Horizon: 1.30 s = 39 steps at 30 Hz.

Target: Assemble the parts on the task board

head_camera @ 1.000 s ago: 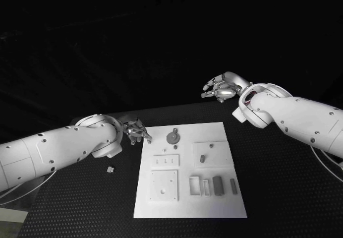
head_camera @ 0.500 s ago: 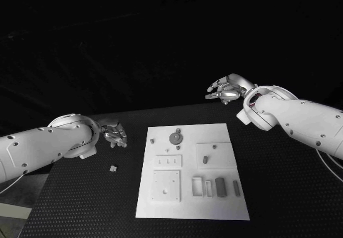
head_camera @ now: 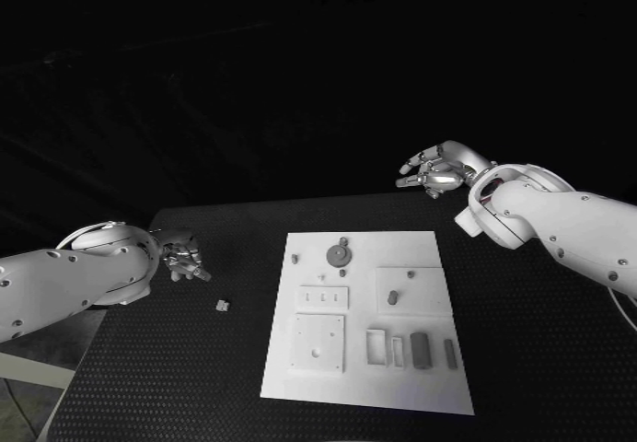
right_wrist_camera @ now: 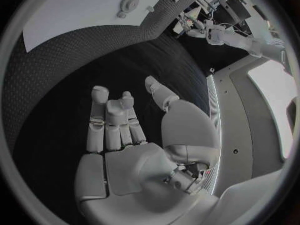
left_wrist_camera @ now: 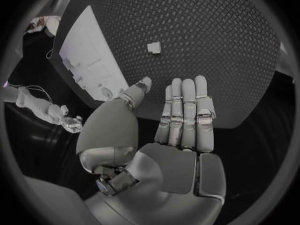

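Note:
The white task board [head_camera: 361, 378] lies in the middle of the black table, with several grey parts on it: a round disc [head_camera: 340, 255] near its far edge, a small peg [head_camera: 394, 297] and two bars [head_camera: 421, 350] near its front right. A small loose grey part [head_camera: 223, 304] lies on the table left of the board, and it is seen too in the left wrist view [left_wrist_camera: 154, 47]. My left hand [head_camera: 182, 256] hovers left of the board, open and empty, fingers straight [left_wrist_camera: 184, 116]. My right hand [head_camera: 435, 171] is raised beyond the board's far right corner, open and empty [right_wrist_camera: 119, 125].
The board [left_wrist_camera: 87, 60] shows from the left wrist, and its far end [right_wrist_camera: 81, 10] from the right wrist. The table's left edge [head_camera: 126, 304] runs close by my left arm. Bare black mat lies between the loose part and the board.
My left hand has drawn back leftward, away from the board's far left corner. My right hand has shifted slightly right and stays raised. The camera view has shifted a little.

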### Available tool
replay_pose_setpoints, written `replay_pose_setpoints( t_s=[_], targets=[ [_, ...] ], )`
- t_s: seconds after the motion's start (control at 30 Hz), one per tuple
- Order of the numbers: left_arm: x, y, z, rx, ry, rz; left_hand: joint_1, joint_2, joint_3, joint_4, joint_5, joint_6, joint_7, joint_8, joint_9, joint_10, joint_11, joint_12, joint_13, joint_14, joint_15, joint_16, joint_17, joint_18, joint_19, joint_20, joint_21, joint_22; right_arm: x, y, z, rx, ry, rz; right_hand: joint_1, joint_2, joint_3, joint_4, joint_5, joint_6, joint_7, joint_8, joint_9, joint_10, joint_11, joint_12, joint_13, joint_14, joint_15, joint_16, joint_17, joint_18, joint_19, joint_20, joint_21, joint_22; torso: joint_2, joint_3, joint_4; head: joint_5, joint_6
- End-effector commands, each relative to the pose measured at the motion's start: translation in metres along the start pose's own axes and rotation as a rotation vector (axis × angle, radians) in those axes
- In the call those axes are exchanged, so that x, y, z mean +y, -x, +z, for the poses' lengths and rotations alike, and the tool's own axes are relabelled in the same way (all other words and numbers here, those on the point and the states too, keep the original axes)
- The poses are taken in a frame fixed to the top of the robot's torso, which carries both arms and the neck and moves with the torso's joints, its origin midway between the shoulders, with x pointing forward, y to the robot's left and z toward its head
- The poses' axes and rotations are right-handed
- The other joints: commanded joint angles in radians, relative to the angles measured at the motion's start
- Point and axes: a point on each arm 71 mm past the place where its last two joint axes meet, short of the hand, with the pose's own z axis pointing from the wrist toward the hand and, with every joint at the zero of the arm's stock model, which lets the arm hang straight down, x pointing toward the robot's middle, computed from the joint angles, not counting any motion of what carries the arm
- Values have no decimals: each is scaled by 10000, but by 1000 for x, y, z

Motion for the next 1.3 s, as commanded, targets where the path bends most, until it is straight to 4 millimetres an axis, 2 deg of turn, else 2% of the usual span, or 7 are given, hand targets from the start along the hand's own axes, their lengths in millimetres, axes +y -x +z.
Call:
replay_pose_setpoints(
  t_s=[0.03, 0.2, 0.27, 0.33, 0.57, 0.77, 1.3],
  targets=[
    [8, -4, 0, -8, 1174, 74, -154, -215, -58, 290, -69, 52, 25, -30, -10, 63, 7, -52, -6, 56, -12, -41, 33, 69, 77, 31, 26, -28, -1, -1, 0, 131, 4, 19, -92, -34, 16, 70, 23, 16, 66, -56, -12, -71, 2, 66, -17, -78, -4, 40, 9, 135, 2, -96, -48, 152, 9, -24, 22, 73, 4],
    [10, -18, 4, 442, 1771, -4, -508, -306, -61, 911, -70, 74, 1, -7, -1, 172, -39, -60, 32, 117, -54, 2, 117, 103, 151, -7, 47, -42, -1, -3, 0, 147, -1, 26, -91, -33, 16, 70, 23, 17, 66, -56, -12, -71, 2, 68, -18, -78, -4, 40, 9, 135, 3, -96, -48, 152, 16, 4, 0, 137, -3],
    [10, -26, 7, 626, 1821, 56, -796, -152, -115, 1302, -69, 83, -2, 3, 4, 196, -42, -74, 49, 119, -57, 7, 152, 93, 155, -3, 46, -43, -1, -3, 0, 155, -2, 29, -91, -32, 16, 70, 23, 18, 66, -56, -13, -71, 2, 68, -18, -78, -4, 40, 9, 135, 3, -96, -48, 152, 17, 2, 0, 160, -7],
    [8, -33, 10, 761, 1769, 94, -835, 35, -167, 1418, -70, 57, -1, -9, -2, 165, -36, -109, 51, 79, -55, -8, 170, 96, 112, -8, 33, -39, -2, -3, 0, 149, -18, 26, -91, -32, 16, 70, 23, 18, 66, -56, -13, -71, 2, 68, -18, -78, -4, 41, 9, 135, 3, -97, -48, 152, 16, 0, 0, 185, -18],
    [-2, -53, 15, 1057, 1340, -48, -384, 142, -477, 1200, -72, -10, -18, -63, -60, 40, 18, -201, 96, -107, -1, -55, 256, 77, -64, 34, 29, 7, -4, -3, -1, 159, -62, 26, -90, -31, 17, 70, 23, 18, 66, -55, -14, -72, 2, 69, -19, -77, -5, 41, 9, 135, 3, -97, -48, 153, 24, -2, -4, 200, -58],
    [-6, -57, 16, 1071, 1157, -242, -49, 346, -701, 923, -67, 10, 17, -78, -111, -32, 52, -241, 144, -197, 40, -78, 319, 73, -159, 73, 34, 31, -4, -4, -1, 169, -59, 31, -89, -29, 17, 70, 23, 18, 66, -55, -14, -72, 1, 71, -20, -77, -5, 42, 9, 135, 4, -97, -48, 153, 3, 21, -7, 214, -96],
    [-17, -66, 23, 1097, 909, -445, 193, 733, -962, 615, -61, 35, 40, -119, -220, -8, 38, -248, 221, -175, 34, -92, 401, 90, -145, 74, 49, 47, -4, -4, -1, 177, -49, 36, -89, -25, 17, 72, 23, 18, 65, -55, -16, -72, 1, 73, -22, -76, -5, 43, 9, 135, 4, -98, -48, 153, 1, 29, -26, 210, -124]
  ],
)
